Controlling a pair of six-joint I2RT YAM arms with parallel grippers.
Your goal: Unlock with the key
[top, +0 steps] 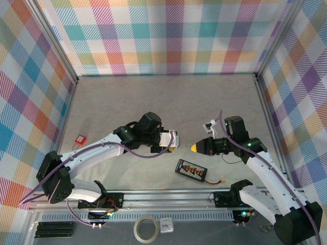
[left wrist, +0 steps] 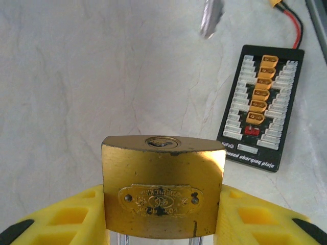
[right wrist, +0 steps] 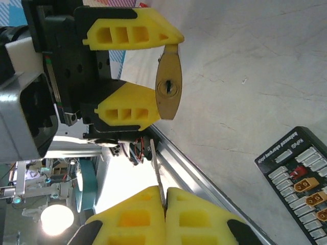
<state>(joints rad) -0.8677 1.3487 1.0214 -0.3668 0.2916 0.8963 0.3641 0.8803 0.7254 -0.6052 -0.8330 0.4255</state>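
Near the left edge of the counter [top: 153, 97] lies a red padlock [top: 80, 139], well apart from the work. Above the middle of the counter, toward its near edge, the left hand [top: 171, 141] is closed partway on the brass padlock [left wrist: 163, 189]. It clamps the body by its narrow sides, with the keyhole [right wrist: 167, 88] turned toward the other arm. Just to the right, the right hand [right wrist: 164, 195] is pinched shut on the key [right wrist: 157, 171]. The thin blade sticks out from between the yellow fingers toward the lock, with a clear gap between its tip and the keyhole.

The likeliest failure is a missed entry. In the right wrist view the blade does not look lined up with the slot, and whether its flat matches the slot's direction cannot be told. A tip that lands on the brass face beside the hole would skid.

The key is also so thin that only a sliver sits in the pinch. Any side push at contact could swing it between the fingers or work it loose. It would then drop to the counter, perhaps onto the black charging board [top: 191, 171] near the near edge, right of middle.

A hard push could likewise slide the padlock back between the left fingers. A twist before the blade is fully seated would probably bend the key or turn it in the grip.
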